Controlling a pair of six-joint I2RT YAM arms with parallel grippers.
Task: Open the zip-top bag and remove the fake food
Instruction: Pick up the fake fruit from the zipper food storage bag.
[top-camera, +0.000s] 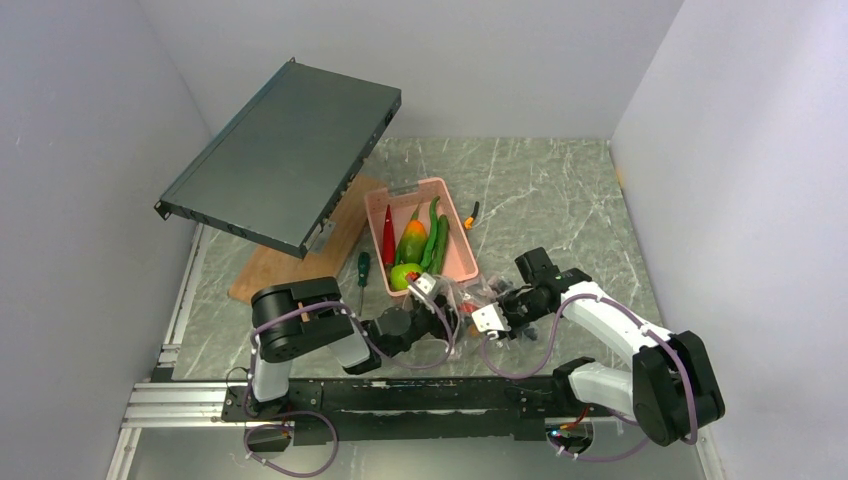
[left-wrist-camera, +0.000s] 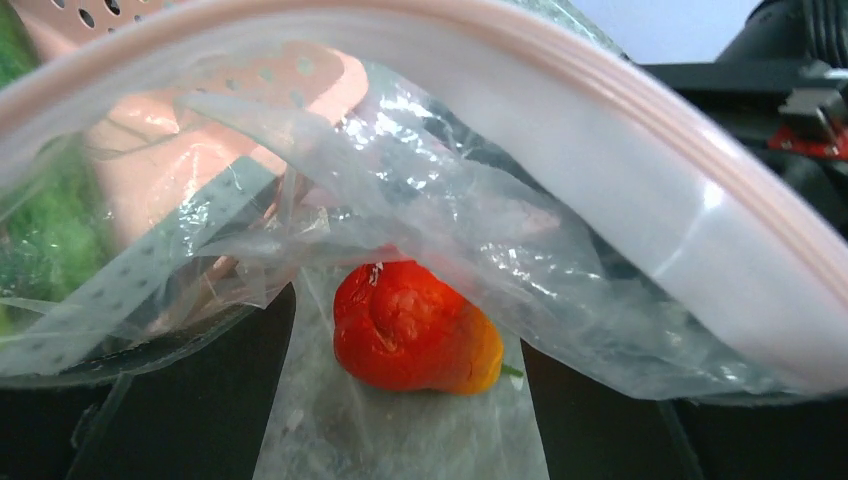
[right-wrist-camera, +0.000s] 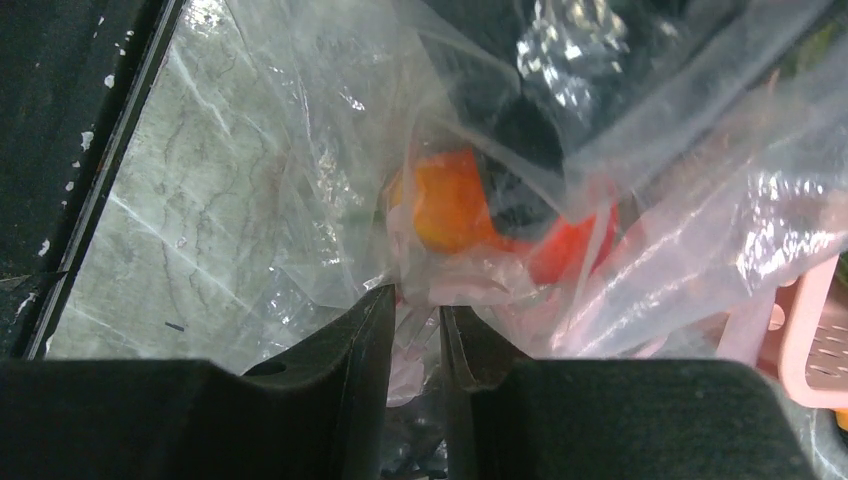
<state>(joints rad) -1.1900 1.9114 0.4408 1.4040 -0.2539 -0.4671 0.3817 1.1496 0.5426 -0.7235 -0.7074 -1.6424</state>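
Pale walls (top-camera: 500, 60) on three sides, grey-green marbled tabletop (top-camera: 540, 190), wooden board (top-camera: 268, 272) at left, dark metal chassis (top-camera: 280, 160) tilted above it, even light

Left fingers (left-wrist-camera: 150, 430) stand spread wide, while right fingers (right-wrist-camera: 340, 350) are pinched nearly together.

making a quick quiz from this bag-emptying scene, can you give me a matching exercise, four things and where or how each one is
Things
1. red-orange plastic fruit piece
2. green-handled screwdriver
3. long green plastic pods
4. right end effector

Places or states
a. in the pink perforated plastic basket
b. inside the clear floppy zip-top bag
c. on the grey marble table, left of the basket
d. closed on bag plastic

Pairs: 1-b, 2-c, 3-a, 4-d
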